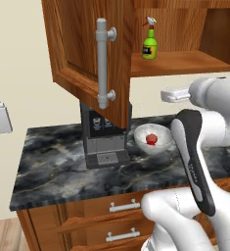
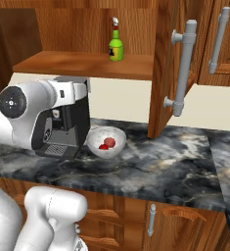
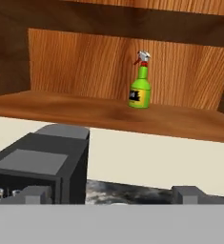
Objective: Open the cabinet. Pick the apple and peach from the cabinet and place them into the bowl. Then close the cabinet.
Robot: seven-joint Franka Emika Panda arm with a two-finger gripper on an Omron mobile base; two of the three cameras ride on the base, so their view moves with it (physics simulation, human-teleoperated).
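Cabinet [image 1: 87, 54] doors stood open before you, with a green spray bottle [image 3: 140, 88] upright on its shelf. Your gripper [image 3: 113, 194] hung with its 2 fingers spread wide, holding nothing, in front and to the right of the black coffee machine [image 2: 67, 128]. Just beside that machine on the marble counter [image 1: 53, 162], the bowl [image 2: 105, 142] held red fruit [image 1: 151, 139].

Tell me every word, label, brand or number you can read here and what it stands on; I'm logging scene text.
No text can be read.
Green spray bottle on the cabinet shelf: a dark label with pale marks, too blurred to read.
Black coffee machine: two small panels on its front, too small to read.
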